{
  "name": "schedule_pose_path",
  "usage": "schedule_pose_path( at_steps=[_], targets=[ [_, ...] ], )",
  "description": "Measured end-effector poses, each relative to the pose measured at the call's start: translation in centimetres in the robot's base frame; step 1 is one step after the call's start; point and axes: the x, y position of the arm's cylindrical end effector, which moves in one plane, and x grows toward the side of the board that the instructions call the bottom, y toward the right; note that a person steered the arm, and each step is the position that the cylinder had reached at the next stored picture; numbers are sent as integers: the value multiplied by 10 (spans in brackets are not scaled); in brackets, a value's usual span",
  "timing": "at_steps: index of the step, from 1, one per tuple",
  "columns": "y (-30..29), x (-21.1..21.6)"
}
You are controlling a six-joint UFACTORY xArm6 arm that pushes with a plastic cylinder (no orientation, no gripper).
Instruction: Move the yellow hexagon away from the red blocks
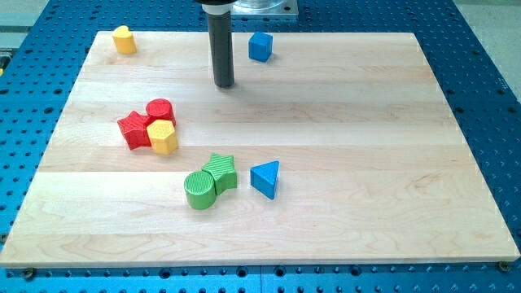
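The yellow hexagon [163,137] sits at the view's left middle of the wooden board. It touches the red star-shaped block [133,129] on its left and the red cylinder [160,111] just above it. My tip [224,84] is at the end of the dark rod near the view's top centre. It is up and to the right of the yellow hexagon, well apart from it and from both red blocks.
A yellow heart-shaped block [124,39] lies at the top left and a blue cube [260,46] at the top, right of the rod. A green cylinder [199,190], a green star [221,172] and a blue triangle [266,178] sit low centre. The board [391,163] rests on a blue perforated table.
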Motion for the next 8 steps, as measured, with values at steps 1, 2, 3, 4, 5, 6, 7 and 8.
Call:
schedule_pose_path(
  at_steps=[1,2,3,4,5,6,7,8],
  targets=[
    [-24,0],
    [-23,-1],
    [-84,27],
    [-205,47],
    [-202,140],
    [-105,193],
    [-75,142],
    [-46,92]
  ],
)
